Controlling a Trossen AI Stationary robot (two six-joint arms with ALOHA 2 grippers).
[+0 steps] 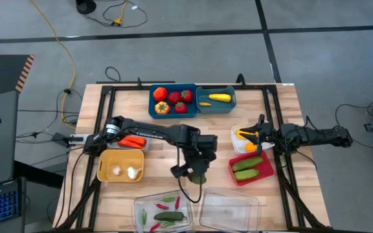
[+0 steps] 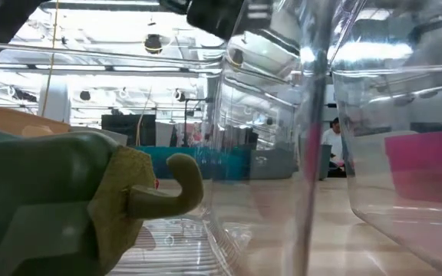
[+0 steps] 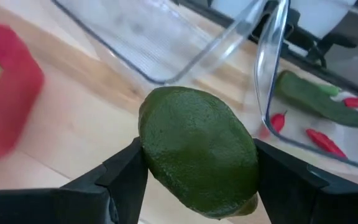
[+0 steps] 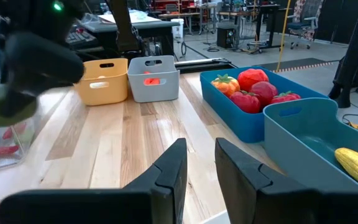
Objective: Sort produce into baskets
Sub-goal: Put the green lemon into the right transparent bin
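Observation:
My left gripper (image 1: 196, 171) hangs over the table's middle, shut on a dark green, rough-skinned oval toy fruit (image 3: 197, 149). It is just beyond the two clear trays. The near-left clear tray (image 1: 162, 212) holds red chilies and a green cucumber. The near-right clear tray (image 1: 228, 207) shows nothing inside. My right gripper (image 4: 199, 155) waits at the right edge by the white bin (image 1: 250, 137), fingers a narrow gap apart with nothing between them. My left gripper pinches the green fruit's two opposite sides (image 3: 151, 155) between its two fingers (image 3: 126, 177), about the fruit's widest part. The fingers slant down toward the table's near edge. The fruit is lifted clear of the tabletop.
At the far edge a blue bin (image 1: 172, 100) holds red and orange produce, and a teal bin (image 1: 215, 99) holds yellow corn. A grey bin (image 1: 131, 141) with a carrot and a tan-yellow bin (image 1: 120, 165) stand left. A magenta-red bin (image 1: 251, 167) with green cucumbers stands right.

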